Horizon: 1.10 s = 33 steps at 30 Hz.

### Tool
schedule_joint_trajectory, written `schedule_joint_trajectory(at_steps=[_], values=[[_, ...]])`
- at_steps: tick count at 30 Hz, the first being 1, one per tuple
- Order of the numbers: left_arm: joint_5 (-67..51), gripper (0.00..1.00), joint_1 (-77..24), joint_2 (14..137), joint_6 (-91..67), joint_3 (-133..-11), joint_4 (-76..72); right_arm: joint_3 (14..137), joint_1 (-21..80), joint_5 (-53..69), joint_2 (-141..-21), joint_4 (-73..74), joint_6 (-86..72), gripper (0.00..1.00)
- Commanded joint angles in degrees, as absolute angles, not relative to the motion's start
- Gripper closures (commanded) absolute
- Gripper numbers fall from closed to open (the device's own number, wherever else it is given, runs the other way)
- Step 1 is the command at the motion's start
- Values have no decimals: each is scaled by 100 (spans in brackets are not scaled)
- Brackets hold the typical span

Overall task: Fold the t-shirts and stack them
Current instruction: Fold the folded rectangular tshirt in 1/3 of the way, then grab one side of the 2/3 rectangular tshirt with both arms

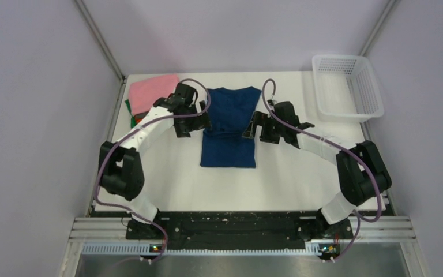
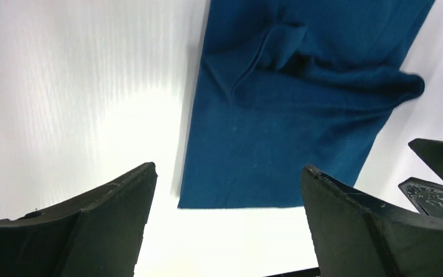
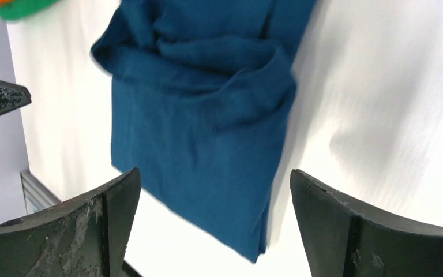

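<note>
Navy t-shirt [image 1: 229,135] lying flat at mid-worktop [image 1: 167,184], its sides turned in so that it forms a narrow strip. The long axis runs straight away from the arm bases, with the collar end far and the hem end near. A rumpled ridge of cloth crosses the strip about halfway along, level with both end effectors. The left end effector [image 1: 193,126] stands at the strip's left edge, so the shirt lies directly to its right. The right end effector [image 1: 259,131] stands just beside the right edge, so the shirt lies directly to its left. Both are spread wide and hold nothing; each wrist view shows bare fingers with the blue cloth ahead between them. Neither one touches the cloth. The two arms are about equally near, one on each long edge, which suits a paired pinch on the strip for a fold across its short axis; that fold appears not yet made. Beyond and to the left of the left end effector sits a folded pink t-shirt [image 1: 153,92] topping a small stack, with green and orange edges showing beneath it. The left arm is therefore judged the nearer for stacking. A white mesh basket [image 1: 346,86] stands beyond and to the right of the right end effector, well apart from the shirt.
</note>
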<state>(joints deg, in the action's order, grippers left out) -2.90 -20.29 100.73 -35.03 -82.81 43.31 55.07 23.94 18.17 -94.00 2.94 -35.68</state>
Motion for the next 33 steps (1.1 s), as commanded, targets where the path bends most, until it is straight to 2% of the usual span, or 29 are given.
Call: schedule_joint_trajectory(at_steps=[1, 4, 10, 19, 23, 28, 33], values=[[-257, 1, -2003, 8937, -3712, -7120, 4198, 5370, 3007, 1634, -8680, 529, -2903, 1], [-272, 1, -1998, 8363, -3901, -6215, 4175, 5395, 3402, 1739, -8814, 184, -2887, 1], [-453, 1, -2000, 7224, -4167, -4983, 3904, 6152, 3689, 1860, -9903, 54, -2752, 1], [-589, 1, -1997, 6816, -4295, -4592, 3905, 8131, 3539, 877, -11493, -276, -2674, 1], [-559, 1, -1997, 6884, -4303, -4567, 3918, 8780, 3184, 1039, -12009, -134, -3148, 1], [-704, 3, -2002, 7058, -4325, -4522, 3606, 8366, 3108, 888, -11161, 135, -2903, 1], [-849, 17, -2001, 7649, -4322, -4638, 3063, 6880, 3094, 443, -9683, 556, -3059, 2]])
